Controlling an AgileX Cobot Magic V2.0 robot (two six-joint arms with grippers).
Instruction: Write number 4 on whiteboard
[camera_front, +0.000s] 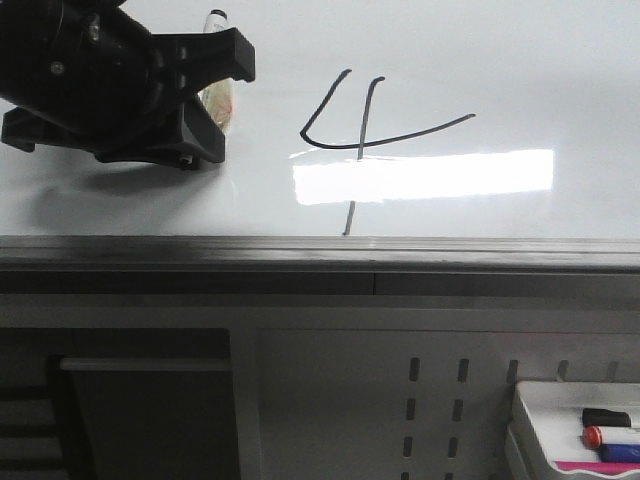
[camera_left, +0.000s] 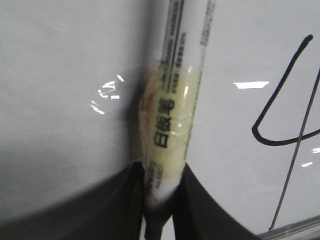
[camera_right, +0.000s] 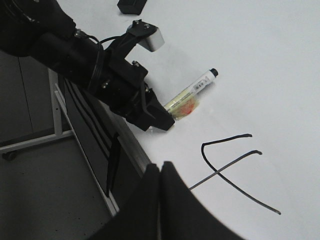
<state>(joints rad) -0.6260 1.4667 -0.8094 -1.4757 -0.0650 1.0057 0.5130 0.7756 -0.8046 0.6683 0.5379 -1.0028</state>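
One whiteboard (camera_front: 520, 80) lies flat, and one black number 4 (camera_front: 365, 125) is drawn near its grey front edge rail (camera_front: 320, 250), its stem running down through a bright light reflection toward that rail. One whiteboard marker (camera_left: 172, 115), wrapped in yellowish tape, is held above the board to the left of the digit, pinched at one end by the left gripper (camera_left: 161, 200). The right gripper (camera_right: 160, 185) hangs over the board's edge near the 4 with its two fingers pressed together, holding nothing. One white tray (camera_front: 560, 420) below the board holds several markers.
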